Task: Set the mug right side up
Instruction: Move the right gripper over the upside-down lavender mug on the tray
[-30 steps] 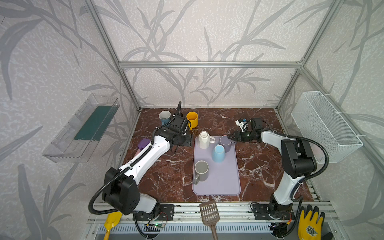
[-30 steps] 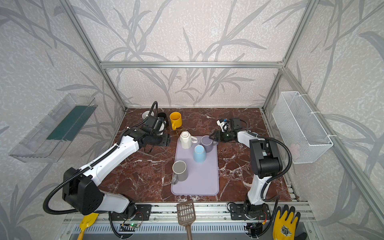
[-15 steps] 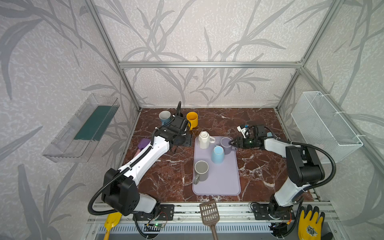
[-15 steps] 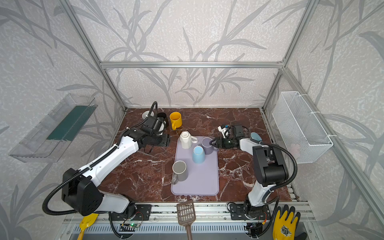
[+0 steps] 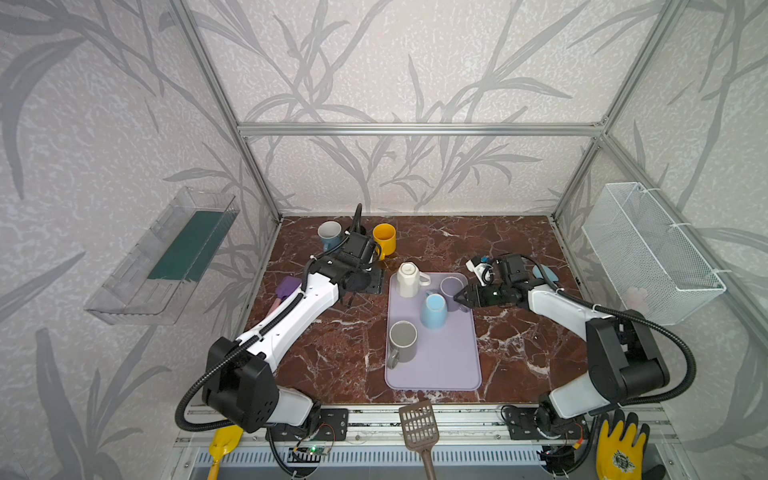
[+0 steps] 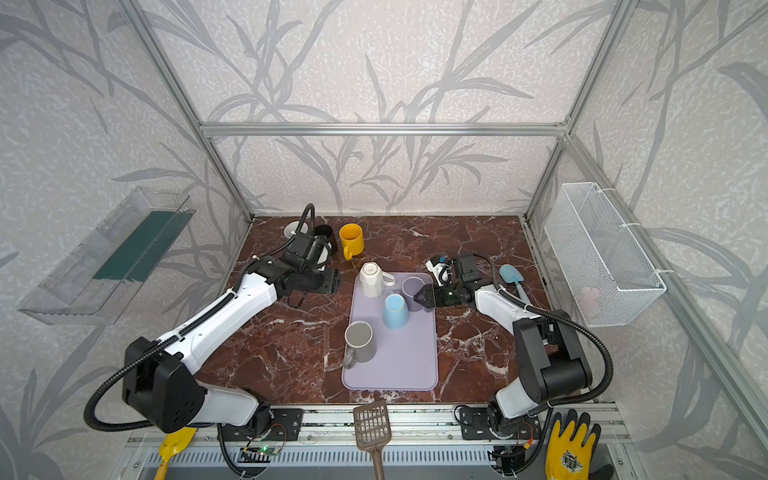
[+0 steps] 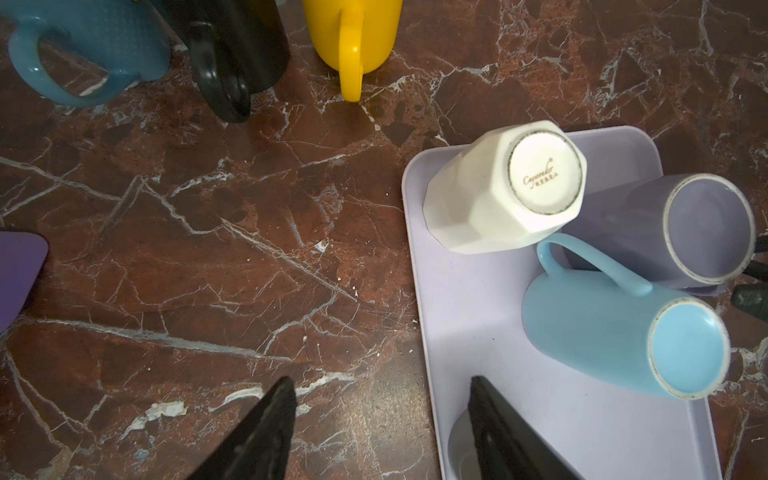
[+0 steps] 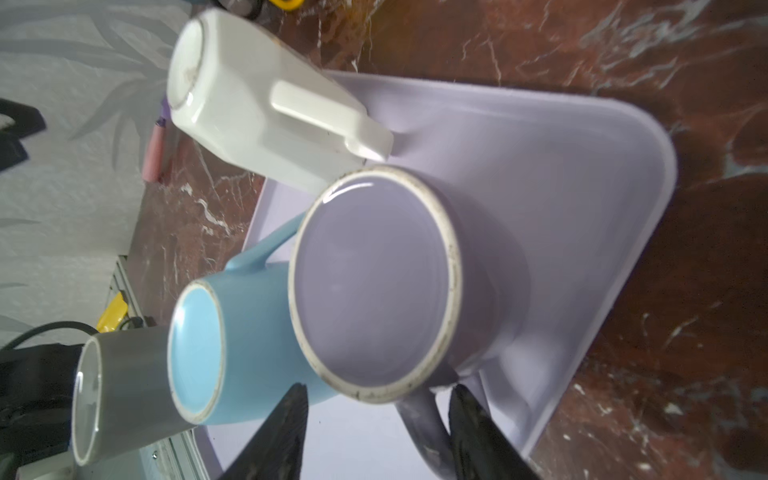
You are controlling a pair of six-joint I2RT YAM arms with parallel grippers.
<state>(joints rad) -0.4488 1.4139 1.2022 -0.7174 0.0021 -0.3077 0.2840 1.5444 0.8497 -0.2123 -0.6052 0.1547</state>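
- left gripper (image 7: 380, 380): jaws spread wide, nothing between them, over the counter (image 7: 208, 249) at the tray (image 7: 478, 332) edge. Hidden under its own wrist in both top views.
- grey mug (image 7: 459, 449): just beyond one jaw, cut off in the left wrist view.
- purple mug (image 8: 374, 282): base up on the tray, directly ahead of the right gripper (image 8: 380, 390).
- handle (image 8: 428, 432): sits between the part-spread jaws with a gap on one side. Contact on the other side is unclear. Hard to make out in the top views.

Blue mug (image 5: 433, 309) and white mug (image 5: 408, 280) crowd the purple mug (image 5: 452, 289).
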